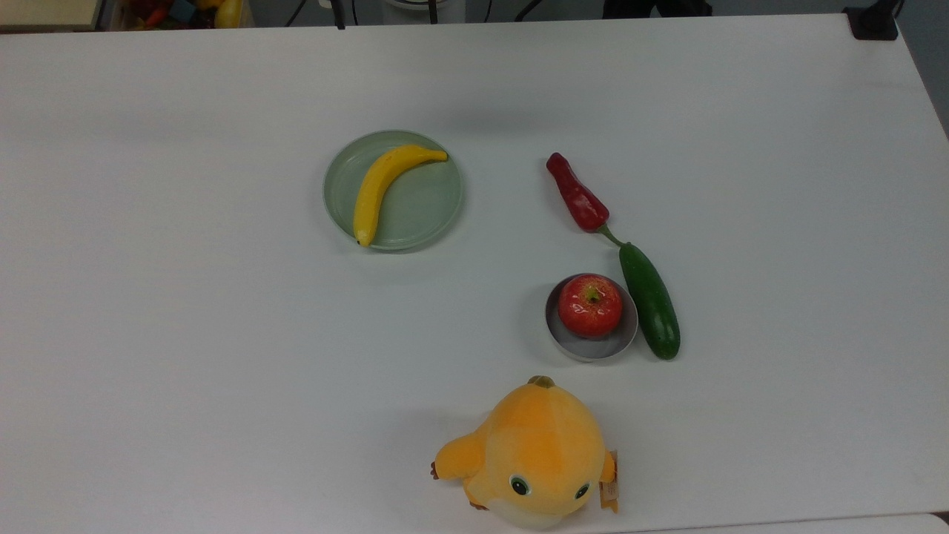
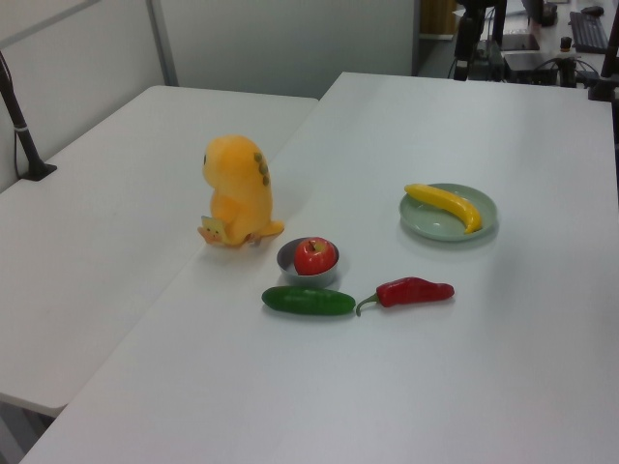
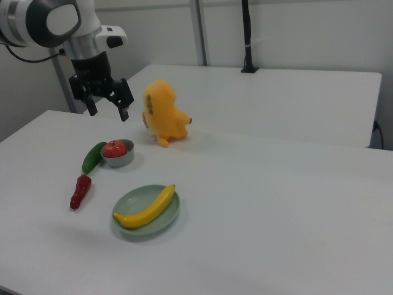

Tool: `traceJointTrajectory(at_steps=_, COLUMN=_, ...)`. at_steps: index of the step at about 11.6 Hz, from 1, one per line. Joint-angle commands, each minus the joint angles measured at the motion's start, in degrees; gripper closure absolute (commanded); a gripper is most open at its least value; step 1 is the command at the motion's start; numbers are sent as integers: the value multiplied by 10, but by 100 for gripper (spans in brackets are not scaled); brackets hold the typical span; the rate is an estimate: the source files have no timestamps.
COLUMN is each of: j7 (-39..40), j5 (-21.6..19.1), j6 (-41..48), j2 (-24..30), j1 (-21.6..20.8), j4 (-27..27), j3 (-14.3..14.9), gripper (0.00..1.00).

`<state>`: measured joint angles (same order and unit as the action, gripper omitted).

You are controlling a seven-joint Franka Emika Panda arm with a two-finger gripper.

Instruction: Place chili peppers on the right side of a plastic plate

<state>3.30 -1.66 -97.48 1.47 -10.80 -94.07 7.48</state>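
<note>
The dark-red chili pepper [image 1: 577,194] [image 2: 414,290] [image 3: 80,191] lies flat on the white table. Its green stem touches the end of a dark green cucumber [image 1: 650,300]. In the top view the pale green plastic plate [image 1: 422,204] [image 2: 435,222] [image 3: 153,224] sits to the pepper's left and carries a yellow banana [image 1: 382,187]. My gripper [image 3: 108,110] hangs open high above the table in the right view, over the table's back edge in the top view, touching nothing.
A red apple [image 1: 590,305] sits in a small grey dish [image 1: 586,345] beside the cucumber. An orange plush toy [image 1: 532,452] stands near the table's front edge in the top view. A second table adjoins in the left view.
</note>
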Motion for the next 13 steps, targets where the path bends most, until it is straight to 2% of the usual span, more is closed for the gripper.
traceJointTrajectory(at_steps=1, j7=14, j5=-12, j6=-13, j2=7, j1=-1, j4=-17, j3=1, gripper=0)
traceJointTrajectory(at_steps=8, j7=15, j5=-12, j6=-6, j2=12, j1=2, j4=-26, j3=-2, gripper=0)
traceJointTrajectory(at_steps=9, j7=15, j5=-12, j6=-4, j2=12, j1=2, j4=-31, j3=-8, gripper=0)
traceJointTrajectory(at_steps=13, j7=16, j5=-11, j6=-12, j2=1, j1=-1, j4=-76, j3=-71, gripper=0)
